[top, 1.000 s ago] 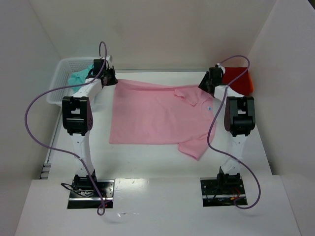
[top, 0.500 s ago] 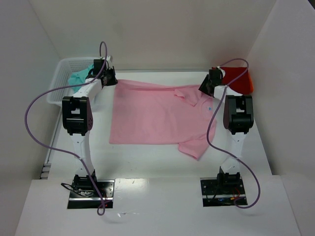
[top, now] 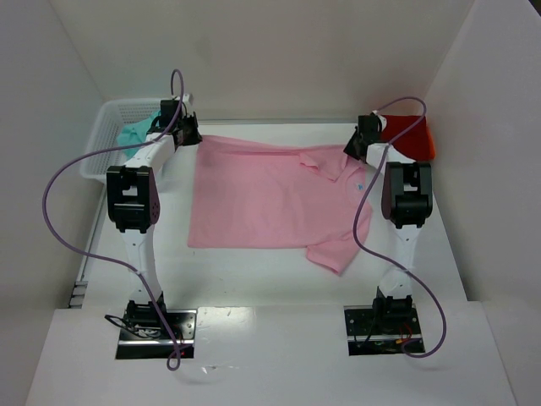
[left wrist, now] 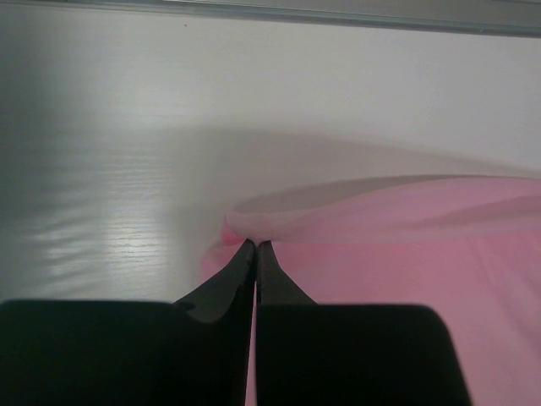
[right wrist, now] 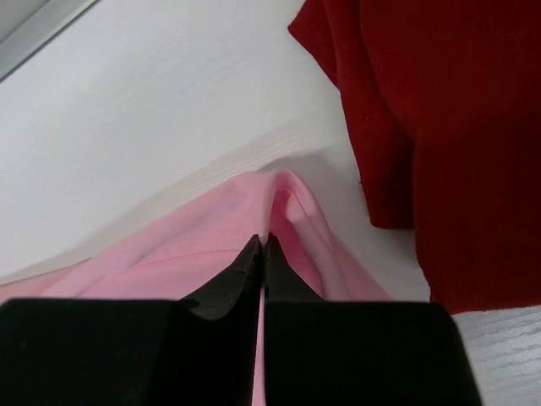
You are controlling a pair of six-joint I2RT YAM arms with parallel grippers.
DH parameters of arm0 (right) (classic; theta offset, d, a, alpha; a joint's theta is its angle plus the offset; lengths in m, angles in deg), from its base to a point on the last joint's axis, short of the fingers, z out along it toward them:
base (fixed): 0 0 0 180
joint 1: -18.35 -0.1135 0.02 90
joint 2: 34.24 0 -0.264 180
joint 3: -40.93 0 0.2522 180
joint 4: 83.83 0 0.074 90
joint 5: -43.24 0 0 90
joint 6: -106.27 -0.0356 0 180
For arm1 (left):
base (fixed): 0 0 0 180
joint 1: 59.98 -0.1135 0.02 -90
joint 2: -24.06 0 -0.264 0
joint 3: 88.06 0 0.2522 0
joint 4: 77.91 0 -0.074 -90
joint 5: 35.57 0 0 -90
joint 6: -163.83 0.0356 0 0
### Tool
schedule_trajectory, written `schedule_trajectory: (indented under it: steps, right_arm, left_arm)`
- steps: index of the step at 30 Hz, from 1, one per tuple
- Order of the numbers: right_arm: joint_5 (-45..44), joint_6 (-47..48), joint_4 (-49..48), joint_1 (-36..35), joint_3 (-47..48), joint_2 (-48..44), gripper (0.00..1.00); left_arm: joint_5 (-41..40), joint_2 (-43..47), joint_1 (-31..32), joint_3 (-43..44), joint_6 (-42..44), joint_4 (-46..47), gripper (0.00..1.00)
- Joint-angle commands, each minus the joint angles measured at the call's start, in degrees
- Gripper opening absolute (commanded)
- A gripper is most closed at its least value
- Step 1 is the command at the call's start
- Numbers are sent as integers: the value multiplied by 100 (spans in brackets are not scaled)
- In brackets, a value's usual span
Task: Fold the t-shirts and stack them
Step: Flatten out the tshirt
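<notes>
Jaws pressed together, we see the left gripper (left wrist: 255, 245) pinching the far left corner of the light pink cloth t-shirt (top: 270, 199), which lies spread on the white table (top: 254, 271). The right gripper (right wrist: 264, 239) pinches its far right corner, beside the bright red cloth t-shirt (right wrist: 439, 127).

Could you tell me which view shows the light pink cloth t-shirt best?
Top external: the light pink cloth t-shirt lies spread out, nearly whole. Each wrist view shows only one corner, pinched in the left claw and the right claw.
</notes>
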Motion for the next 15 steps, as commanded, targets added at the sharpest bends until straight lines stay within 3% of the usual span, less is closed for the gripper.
schedule_trajectory:
  steps: [1, 9, 15]
  right_arm:
    - [-118, 22, 6, 43, 373, -240, 1]
    - [75, 197, 507, 43, 1576, -671, 1]
    - [207, 302, 507, 43, 1701, -1479, 1]
  left_arm:
    - [-39, -82, 8, 215, 154, 83, 0]
    - [-215, 242, 8, 479, -30, -40, 0]
    - [-337, 875, -115, 312, -92, 22, 0]
